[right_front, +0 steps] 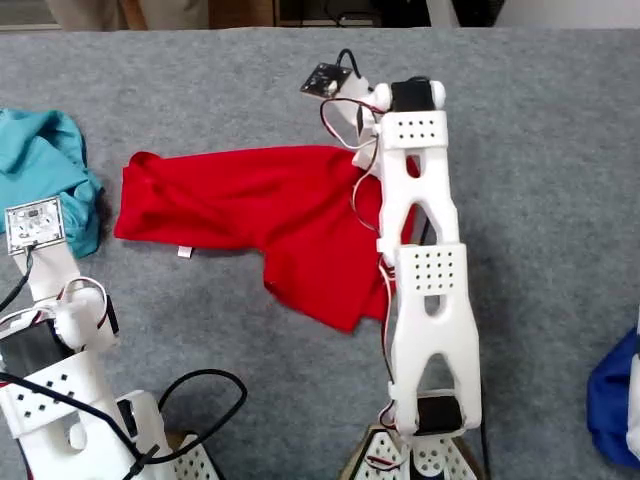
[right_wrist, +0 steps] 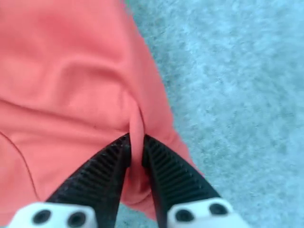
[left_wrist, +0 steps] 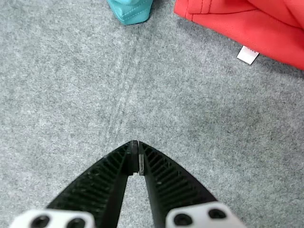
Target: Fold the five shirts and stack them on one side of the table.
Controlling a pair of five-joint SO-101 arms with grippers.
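A red shirt lies partly folded across the middle of the grey table. My right gripper is shut on a pinched ridge of the red shirt at its far right edge, under the white right arm. My left gripper is shut on nothing, just above bare felt at the near left; the red shirt's hem with a white tag lies ahead of it. A teal shirt is bunched at the left edge, its corner showing in the left wrist view.
A blue shirt pokes in at the right edge. Bare grey felt stretches along the far side and between the arm bases. A black cable loops by the left arm's base.
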